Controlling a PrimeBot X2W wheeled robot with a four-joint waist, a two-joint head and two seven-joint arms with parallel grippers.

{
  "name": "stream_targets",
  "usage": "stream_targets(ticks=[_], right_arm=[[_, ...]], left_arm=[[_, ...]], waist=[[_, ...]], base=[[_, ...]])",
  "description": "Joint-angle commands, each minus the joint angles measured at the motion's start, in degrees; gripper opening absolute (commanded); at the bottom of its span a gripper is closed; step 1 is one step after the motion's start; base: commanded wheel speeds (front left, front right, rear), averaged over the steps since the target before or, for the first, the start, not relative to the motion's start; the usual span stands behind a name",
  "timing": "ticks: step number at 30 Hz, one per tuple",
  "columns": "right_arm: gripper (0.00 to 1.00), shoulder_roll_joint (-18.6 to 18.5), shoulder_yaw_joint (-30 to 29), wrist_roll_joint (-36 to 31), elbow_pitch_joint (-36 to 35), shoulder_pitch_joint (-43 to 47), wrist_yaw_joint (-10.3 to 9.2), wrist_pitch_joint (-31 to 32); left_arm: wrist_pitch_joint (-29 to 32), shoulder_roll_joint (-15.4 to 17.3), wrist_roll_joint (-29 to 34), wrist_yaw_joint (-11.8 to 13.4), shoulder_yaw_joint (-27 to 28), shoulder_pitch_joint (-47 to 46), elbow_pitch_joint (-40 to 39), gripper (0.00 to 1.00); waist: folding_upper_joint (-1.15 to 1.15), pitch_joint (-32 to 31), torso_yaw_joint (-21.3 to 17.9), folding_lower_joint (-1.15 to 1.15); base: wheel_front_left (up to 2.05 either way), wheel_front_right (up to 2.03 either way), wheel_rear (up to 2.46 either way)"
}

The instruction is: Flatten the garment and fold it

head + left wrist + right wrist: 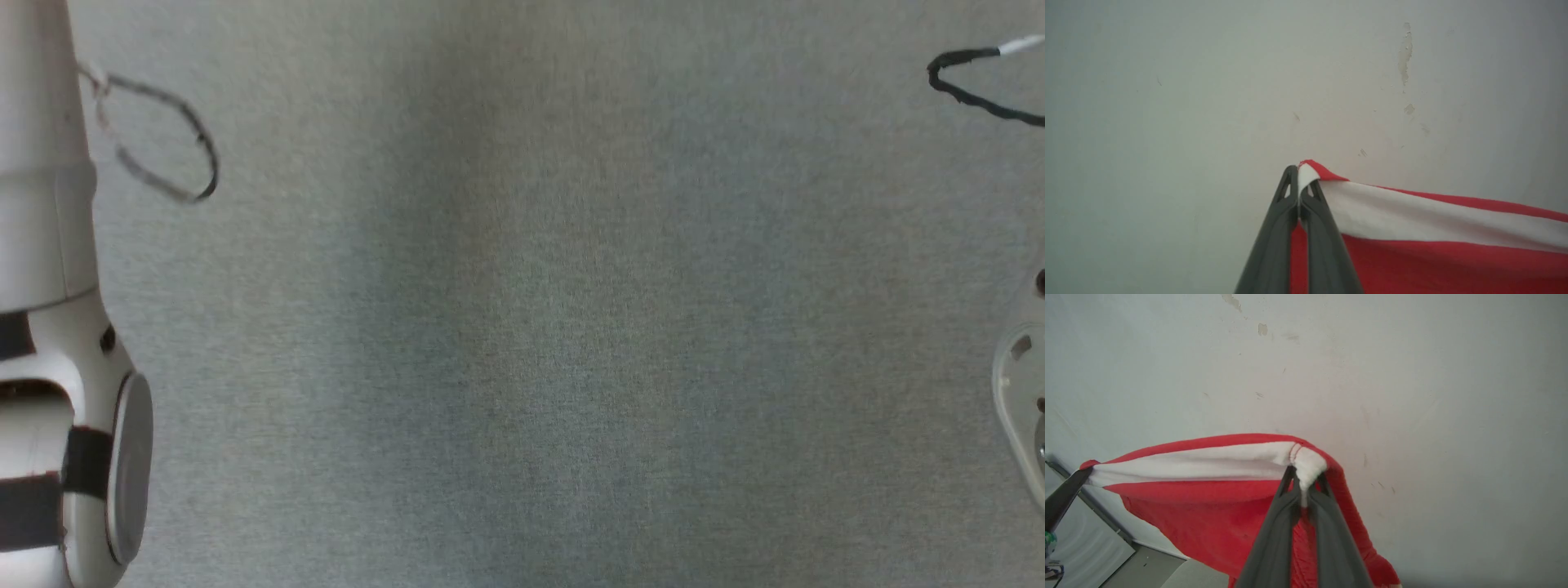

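The garment (1433,253) is red shorts with a broad white stripe, held up in the air and stretched between both grippers. In the left wrist view my left gripper (1298,173) is shut on a white-and-red corner, and the cloth runs off to the right. In the right wrist view my right gripper (1305,479) is shut on the other end of the white stripe, with the garment (1208,498) hanging below it. The left arm's dark fingers (1061,496) pinch the far corner at that view's left edge. The head view holds my pale left forearm (49,245) and part of my right arm (1024,400).
A grey fabric-covered surface (555,327) lies below the head camera. Cable loops hang at its upper left (180,131) and upper right (971,90). Behind the garment stands a white wall (1208,81) with chipped paint (1405,53). A pale panel (1094,547) is at the lower left.
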Motion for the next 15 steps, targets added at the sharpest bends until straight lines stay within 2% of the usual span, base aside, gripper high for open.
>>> stream_targets(ticks=[1,7,15], right_arm=[[0.00,-0.2,0.6,0.0,1.8,-1.2,-0.05,-2.3],[0.00,-0.3,3.5,1.6,4.5,0.7,-0.05,-4.7],[0.00,-5.1,8.2,8.1,1.0,13.8,-0.05,-4.2]], left_arm=[[-1.4,-0.3,-0.1,-0.6,0.2,-1.2,1.5,0.00],[-4.7,-1.6,-1.4,-2.9,-0.2,0.2,6.2,0.00],[-10.1,-4.9,-4.9,-7.4,-0.3,9.2,10.3,0.00]], waist=[[-0.01,5.8,-1.1,-0.02],[-0.01,7.7,0.0,-0.02],[-0.01,4.4,2.8,-0.02]], base=[[0.00,0.00,0.00],[0.00,0.00,0.00],[0.00,0.00,0.00]])
